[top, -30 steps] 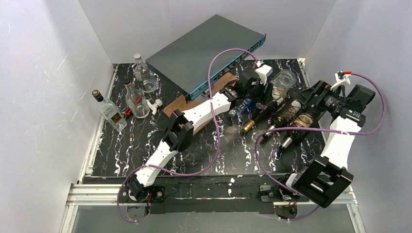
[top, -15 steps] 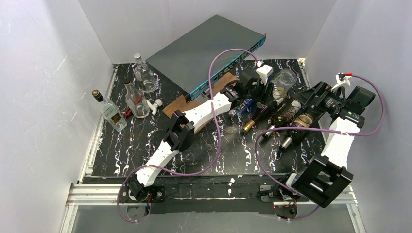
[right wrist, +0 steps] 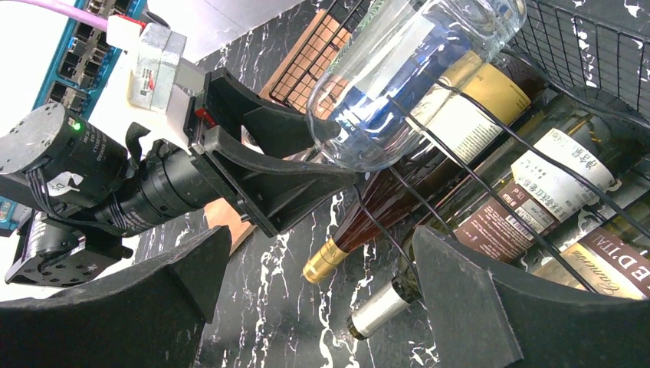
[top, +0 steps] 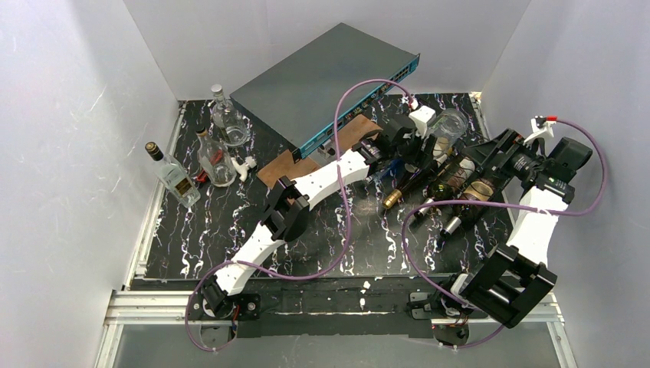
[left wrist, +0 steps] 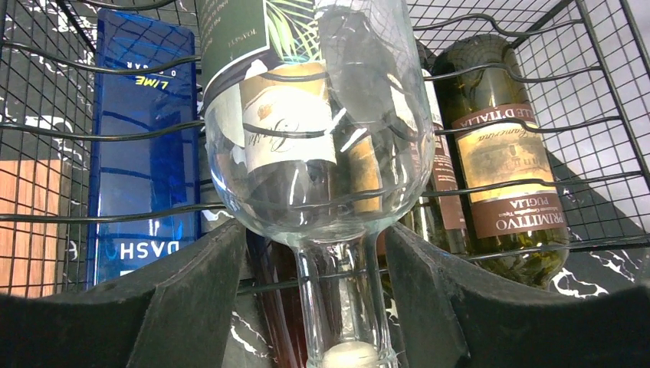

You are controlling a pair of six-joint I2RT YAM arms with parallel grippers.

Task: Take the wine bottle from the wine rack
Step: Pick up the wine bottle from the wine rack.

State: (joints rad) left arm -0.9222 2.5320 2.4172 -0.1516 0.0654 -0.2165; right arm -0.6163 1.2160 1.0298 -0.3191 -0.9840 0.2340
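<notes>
Reaching diagonally from its base at the near edge, the left arm [top: 306, 182] extends low across the black marbled table [top: 222, 222], elbow raised midway, and we see its wrist levelled at the wine rack [left wrist: 602, 73]. The left gripper [left wrist: 314, 238] has its fingers [left wrist: 192, 299] spread either side of the neck of a clear bottle [left wrist: 322, 123], which lies on its side on top of the rack's wires (a sliver of gap shows on each side of the neck, so we would not call it a pinch). Under it, dark wine bottles [left wrist: 506, 161] lie side by side in the rack, necks pointing toward the near-left, with a blue container [left wrist: 138, 153] at the rack's left end. The right arm [top: 536, 222] rises from its base, folds at the elbow and bends leftward at the rack's right side. The right gripper [right wrist: 322, 245] hangs with its jaws spread wide, nothing between them, and its camera looks along the bottles toward the left gripper.
</notes>
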